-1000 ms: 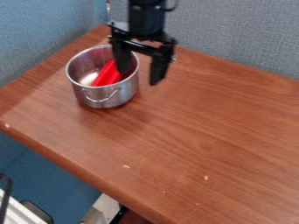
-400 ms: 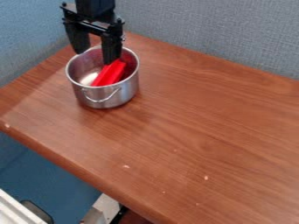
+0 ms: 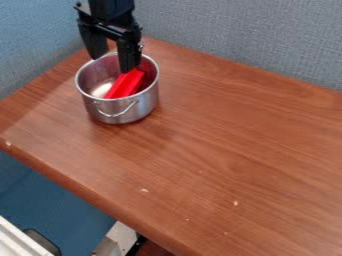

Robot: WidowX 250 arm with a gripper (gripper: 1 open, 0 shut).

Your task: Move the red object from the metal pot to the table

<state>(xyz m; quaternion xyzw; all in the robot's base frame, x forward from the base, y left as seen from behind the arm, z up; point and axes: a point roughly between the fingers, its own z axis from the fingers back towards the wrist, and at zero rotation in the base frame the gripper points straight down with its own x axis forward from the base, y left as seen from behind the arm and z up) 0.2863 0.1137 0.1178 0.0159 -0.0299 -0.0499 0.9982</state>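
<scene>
The red object (image 3: 128,83) is a bright red bar lying slanted inside the metal pot (image 3: 118,101), its upper end below the far rim. The pot stands on the table (image 3: 214,140) near its back left corner, wire handle hanging at the front. My black gripper (image 3: 111,52) hangs pointing down over the pot's far rim, open, with one finger at the left and the other by the bar's upper end. Nothing is between its fingers.
A blue-grey wall rises right behind the pot and along the table's far edge. The table's front edge drops off to the floor. Bare wood stretches to the right and front of the pot.
The gripper has shifted left, from over the pot's right rim to above its far left rim. It stays open. Pot and red bar have not moved.
</scene>
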